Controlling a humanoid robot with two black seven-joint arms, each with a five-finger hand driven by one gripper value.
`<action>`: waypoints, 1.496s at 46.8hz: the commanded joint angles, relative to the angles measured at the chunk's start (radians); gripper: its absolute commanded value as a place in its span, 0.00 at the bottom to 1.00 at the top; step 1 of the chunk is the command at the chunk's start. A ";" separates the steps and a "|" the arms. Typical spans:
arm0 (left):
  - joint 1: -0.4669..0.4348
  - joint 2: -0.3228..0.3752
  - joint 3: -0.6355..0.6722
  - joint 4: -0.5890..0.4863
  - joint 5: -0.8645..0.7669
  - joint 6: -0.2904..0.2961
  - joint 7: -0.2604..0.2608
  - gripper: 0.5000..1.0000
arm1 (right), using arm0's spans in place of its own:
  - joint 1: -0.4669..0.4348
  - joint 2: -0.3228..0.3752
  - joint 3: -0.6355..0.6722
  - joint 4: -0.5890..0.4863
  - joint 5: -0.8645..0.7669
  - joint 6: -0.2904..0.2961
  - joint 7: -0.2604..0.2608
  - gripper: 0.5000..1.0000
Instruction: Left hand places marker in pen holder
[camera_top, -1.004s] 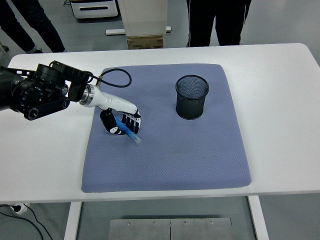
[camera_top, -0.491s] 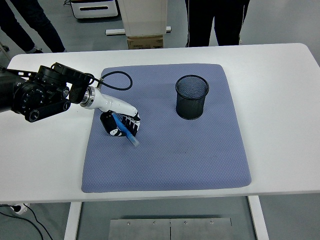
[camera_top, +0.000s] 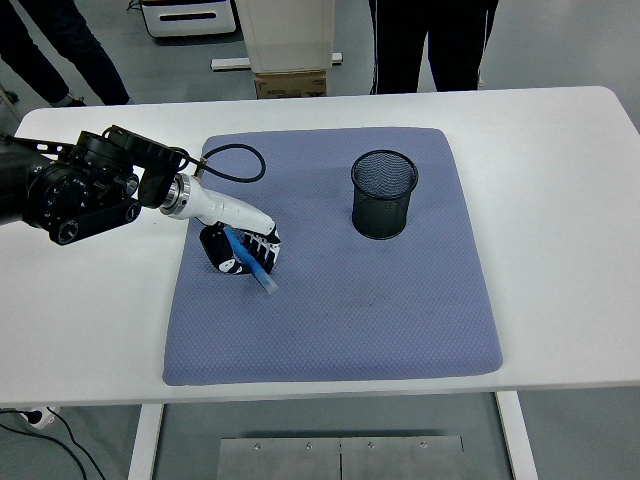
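A grey floor runs behind the white rectangular desk (camera_top: 560, 200), where two people in dark trousers stand at the far edge, one at the top left (camera_top: 60, 50) and one at the top centre (camera_top: 430, 45). Between them sits a pale box-shaped cabinet with a cardboard base (camera_top: 288, 45).

A large blue-grey textured fabric mat (camera_top: 400, 310) covers the middle of the desk. The robot's black left arm (camera_top: 70, 188) reaches in from the left edge, passing over the bare desk to the mat's left part.

A black wire-mesh cylindrical pen holder (camera_top: 383, 194) stands upright on the mat's far right part, well apart from the arm.

The left robot hand (camera_top: 238, 250) is low over the mat, its fingers curled around a slim blue marker (camera_top: 254, 265), which slants down to the right, its lower end sticking out past the fingers.
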 joint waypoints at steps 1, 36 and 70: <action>0.000 0.000 0.000 0.000 0.000 0.000 0.000 0.00 | 0.000 0.000 0.000 0.000 0.000 0.000 0.000 1.00; -0.021 0.005 -0.012 0.021 -0.031 -0.003 -0.014 0.00 | 0.000 0.000 0.000 0.000 0.000 0.000 0.000 1.00; -0.074 -0.020 -0.109 0.028 -0.193 -0.054 -0.012 0.00 | 0.001 0.000 0.000 0.000 0.000 0.000 0.000 1.00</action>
